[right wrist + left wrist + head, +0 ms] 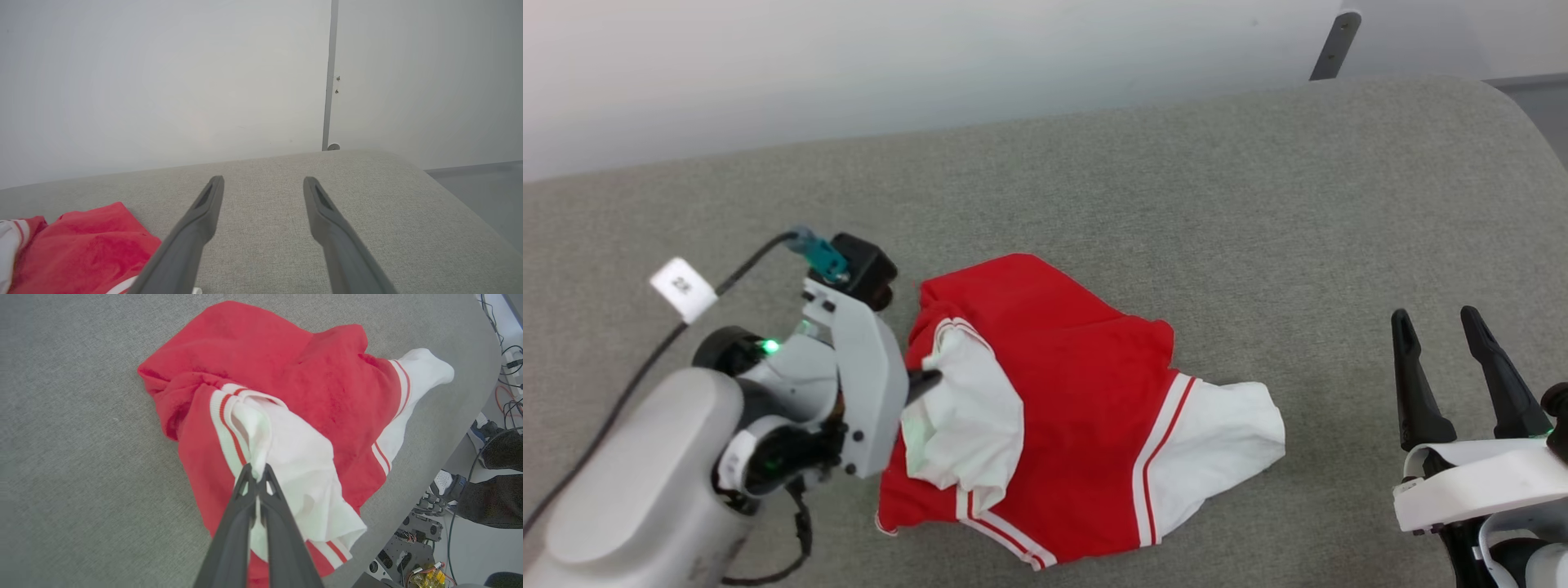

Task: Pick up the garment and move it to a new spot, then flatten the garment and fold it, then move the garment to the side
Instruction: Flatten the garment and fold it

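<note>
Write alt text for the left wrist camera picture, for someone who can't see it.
The left gripper, shut, pinches a fold of white sleeve on the garment, a crumpled red shirt with striped trim lying on a grey fabric surface. Past the surface's rounded edge at the right are cables and a person's shoes on the floor.

The surface [1176, 180] is covered in a plain grey, felt-like cloth and rounds off at its far right corner. One thing lies directly on it: the garment [1078, 367], a crumpled red shirt near the middle. One white sleeve end is folded over the red body and the other spreads toward the right. Both are edged with red-and-white stripe bands.
</note>
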{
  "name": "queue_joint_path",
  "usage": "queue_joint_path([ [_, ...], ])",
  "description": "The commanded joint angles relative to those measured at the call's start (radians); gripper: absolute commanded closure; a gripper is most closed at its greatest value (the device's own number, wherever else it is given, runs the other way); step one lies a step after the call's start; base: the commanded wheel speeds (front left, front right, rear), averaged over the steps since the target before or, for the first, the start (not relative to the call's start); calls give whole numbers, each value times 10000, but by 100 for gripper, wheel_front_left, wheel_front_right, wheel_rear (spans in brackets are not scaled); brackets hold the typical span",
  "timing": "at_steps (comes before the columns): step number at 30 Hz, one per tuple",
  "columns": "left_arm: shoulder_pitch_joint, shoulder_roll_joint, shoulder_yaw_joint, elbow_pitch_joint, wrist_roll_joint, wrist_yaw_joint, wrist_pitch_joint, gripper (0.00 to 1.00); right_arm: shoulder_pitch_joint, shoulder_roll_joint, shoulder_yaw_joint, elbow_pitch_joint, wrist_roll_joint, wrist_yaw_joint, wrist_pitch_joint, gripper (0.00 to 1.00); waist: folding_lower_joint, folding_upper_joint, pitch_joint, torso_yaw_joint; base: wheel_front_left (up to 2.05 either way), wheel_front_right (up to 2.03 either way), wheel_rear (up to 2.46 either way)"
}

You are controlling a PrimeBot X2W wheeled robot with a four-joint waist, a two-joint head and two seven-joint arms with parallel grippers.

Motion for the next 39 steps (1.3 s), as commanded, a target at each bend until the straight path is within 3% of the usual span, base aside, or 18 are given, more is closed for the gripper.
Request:
queue_joint_path([
  [1, -49, 75, 105, -78, -61, 120, 13, 100, 33, 13, -2, -14, -13, -3, 1, 0, 0, -1, -29, 38, 0, 0, 0],
  [7, 85, 677, 541, -245, -45, 449, 71, 100, 56, -52, -35, -37, -23, -3, 56, 0, 0, -1, -76, 126, 0, 0, 0],
  [18, 532, 2031, 698, 253, 779, 166, -405, 100, 85, -170, -81, -161, -55, -3, 210, 0, 0, -1, -39, 301, 0, 0, 0],
  [28, 148, 2486, 345, 1894, 2004, -271, -1543, 100, -163, -286, 75, -327, -34, -3, 379, 0, 0, -1, 284, 211, 0, 0, 0],
  [29, 85, 2492, 293, 2072, 2133, -340, -1684, 93, -180, -301, 85, -342, -34, -3, 405, 0, 0, -1, 328, 190, 0, 0, 0],
  [31, -2, 2436, 220, 2482, 2231, -421, -1974, 94, -214, -316, 110, -389, -22, -3, 439, 0, 0, -1, 425, 136, 0, 0, 0],
  [32, -76, 2407, 159, 2673, 2327, -448, -2123, 88, -199, -321, 101, -402, -24, -3, 430, 0, 0, -1, 465, 126, 0, 0, 0],
  [34, -169, 2334, 49, 3145, 2398, -531, -2319, 95, -223, -339, 100, -417, -24, -3, 455, 0, 0, -1, 529, 95, 0, 0, 0],
  [38, -342, 2058, -20, 4013, 2367, -586, -2798, 70, -299, -360, 83, -438, 6, -3, 457, 0, 0, -1, 618, 60, 0, 0, 0],
  [39, -398, 1981, 6, 4212, 2346, -598, -2946, 55, -297, -365, 77, -432, 8, -3, 465, 0, 0, -1, 625, 61, 0, 0, 0],
])
